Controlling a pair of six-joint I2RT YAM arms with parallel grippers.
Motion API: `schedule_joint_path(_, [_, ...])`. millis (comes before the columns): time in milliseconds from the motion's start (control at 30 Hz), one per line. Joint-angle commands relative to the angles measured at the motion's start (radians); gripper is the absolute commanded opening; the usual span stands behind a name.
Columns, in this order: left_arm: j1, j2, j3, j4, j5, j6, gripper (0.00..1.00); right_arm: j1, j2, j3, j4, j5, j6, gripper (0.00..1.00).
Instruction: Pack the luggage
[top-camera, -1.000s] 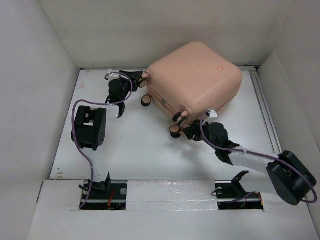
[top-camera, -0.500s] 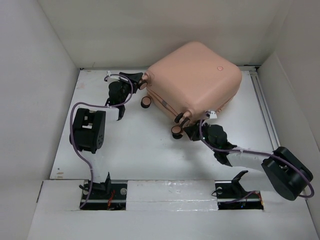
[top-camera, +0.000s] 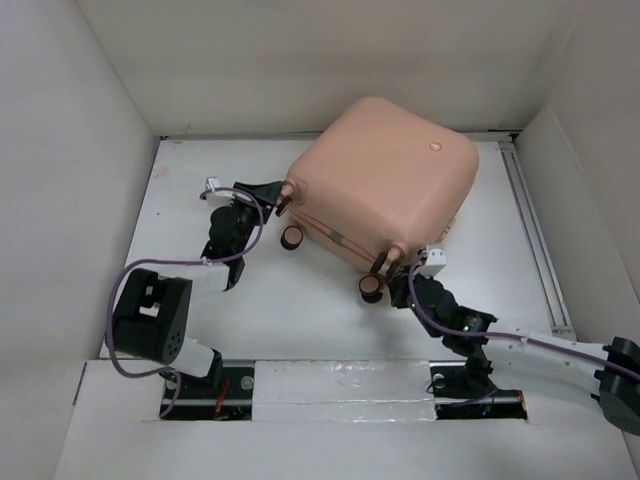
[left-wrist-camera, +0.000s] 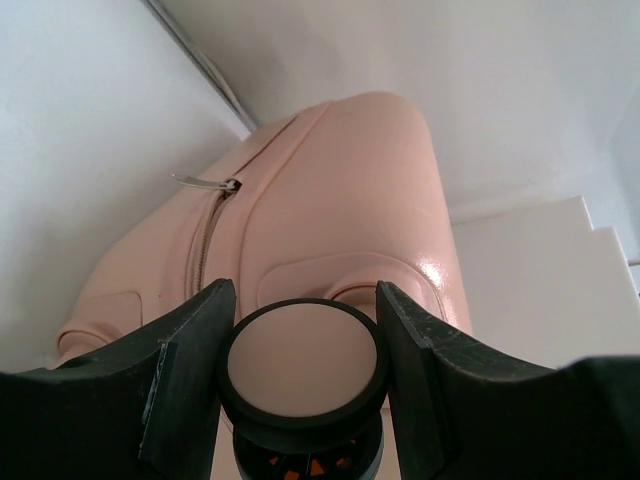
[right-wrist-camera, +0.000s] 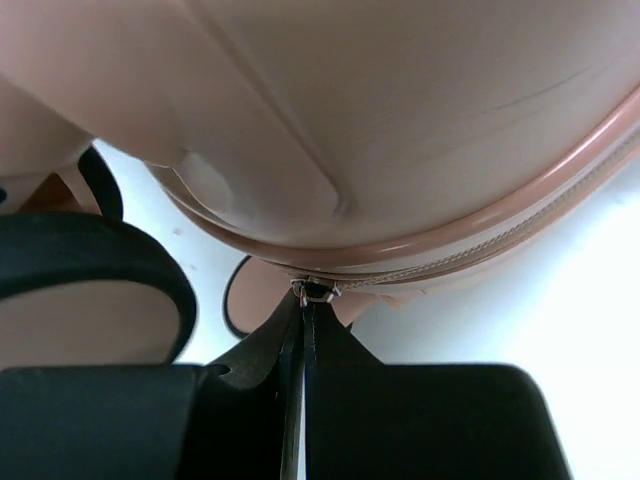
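Observation:
The pale pink luggage (top-camera: 385, 180) lies closed on the white table, turned at an angle, its round button mark (top-camera: 434, 146) facing up. My left gripper (top-camera: 278, 195) is at its left corner, jaws clamped on either side of a pink-and-black wheel (left-wrist-camera: 303, 362). My right gripper (top-camera: 402, 286) is at the near corner beside another wheel (top-camera: 371, 289). In the right wrist view its jaws (right-wrist-camera: 305, 312) are pressed together on the zipper pull (right-wrist-camera: 313, 292) of the luggage's seam. A second zipper pull (left-wrist-camera: 205, 183) shows on the shell in the left wrist view.
White walls enclose the table (top-camera: 290, 310) on the left, back and right. A metal rail (top-camera: 530, 230) runs along the right side. A loose-hanging third wheel (top-camera: 292, 237) sits between the two grippers. Both arm bases stand at the near edge.
The right gripper has shut on the zipper pull. Both arms have drawn back toward their bases, and the luggage has slid nearer and turned with them.

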Motion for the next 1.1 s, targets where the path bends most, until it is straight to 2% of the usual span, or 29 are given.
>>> schedule_joint_path(0, [-0.062,-0.133,-0.118,0.119,-0.023,0.028,0.0,0.064,-0.062,0.061,-0.073,0.17,0.011,0.0])
schedule_joint_path(67, [-0.105,-0.212,-0.167,0.091,-0.038,0.037,0.0,0.115,-0.039,0.087,-0.073,0.241,-0.003,0.0])
schedule_joint_path(167, [-0.171,-0.308,-0.235,0.051,-0.069,0.051,0.0,0.233,0.064,0.098,0.078,0.334,-0.075,0.0])
schedule_joint_path(267, [-0.231,-0.385,-0.273,0.004,-0.081,0.06,0.0,0.338,0.241,0.179,0.202,0.459,-0.152,0.0])
schedule_joint_path(300, [-0.243,-0.402,-0.289,-0.005,-0.081,0.06,0.0,0.35,0.347,0.208,0.216,0.494,-0.193,0.0])
schedule_joint_path(433, [-0.3,-0.447,-0.298,-0.035,-0.081,0.08,0.0,0.337,0.463,0.308,0.226,0.514,-0.271,0.0])
schedule_joint_path(467, [-0.314,-0.447,-0.298,-0.035,-0.081,0.08,0.0,0.327,0.463,0.308,0.239,0.497,-0.272,0.0])
schedule_joint_path(567, [-0.345,-0.447,-0.289,-0.024,-0.081,0.089,0.0,0.206,0.354,0.25,0.325,0.275,-0.264,0.0])
schedule_joint_path(600, [-0.357,-0.447,-0.289,-0.024,-0.081,0.089,0.0,0.139,0.317,0.22,0.356,0.142,-0.253,0.0])
schedule_joint_path(700, [-0.392,-0.447,-0.268,-0.015,-0.081,0.101,0.0,0.007,0.185,0.132,0.428,-0.122,-0.224,0.0])
schedule_joint_path(767, [-0.441,-0.437,-0.254,-0.015,-0.081,0.101,0.0,-0.026,0.132,0.123,0.428,-0.179,-0.224,0.0])
schedule_joint_path(833, [-0.489,-0.425,-0.241,-0.015,-0.091,0.101,0.0,-0.096,0.052,0.138,0.363,-0.318,-0.235,0.0])
schedule_joint_path(900, [-0.52,-0.416,-0.241,-0.005,-0.1,0.111,0.0,-0.123,-0.017,0.179,0.286,-0.347,-0.235,0.0])
schedule_joint_path(933, [-0.536,-0.416,-0.232,-0.005,-0.114,0.111,0.0,-0.135,-0.031,0.199,0.175,-0.338,-0.224,0.0])
schedule_joint_path(1067, [-0.622,-0.398,-0.232,-0.005,-0.164,0.12,0.0,-0.184,-0.04,0.181,0.126,-0.292,-0.154,0.0])
